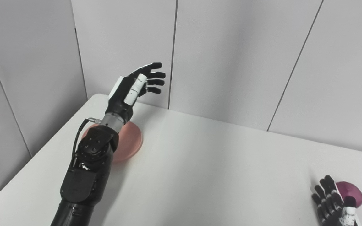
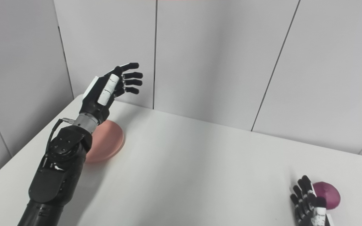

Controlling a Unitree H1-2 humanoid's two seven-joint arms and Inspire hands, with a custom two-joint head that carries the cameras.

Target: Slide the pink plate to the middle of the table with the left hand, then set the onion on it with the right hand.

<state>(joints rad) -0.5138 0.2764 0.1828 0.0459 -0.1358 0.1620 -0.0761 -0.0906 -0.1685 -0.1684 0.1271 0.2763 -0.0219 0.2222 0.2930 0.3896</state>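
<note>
left hand raised over the plate, slide not yet begun

the first step is in hand. the plate (image 1: 130,141) lies at the far left of the bench (image 1: 206,163), near the wall corner and well apart from the middle, so by my reading the slide is not yet done. the left arm partly covers the plate's left side.

the left hand (image 1: 134,88) is up in the air, beyond the plate's far edge and above it, not touching it. its fingers (image 1: 156,74) are spread and pointing right, thumb set apart, and it holds nothing.

the next move, as i judge it, calls for that hand to come down and a little nearer, so the fingers land on the plate's far left rim or flat on its face. then it must push right and toward the near side, keeping the plate flat on the bench. a push set too high on the rim could tip the plate or let it slip away.

the onion (image 2: 328,194) sits at the near right of the bench, well apart from the plate. the right hand (image 2: 306,201) is just beside it on its left, low at the picture's bottom edge. its fingers point up and are slightly apart, and it does not look to be gripping the onion, though whether they touch it i cannot tell.
</note>
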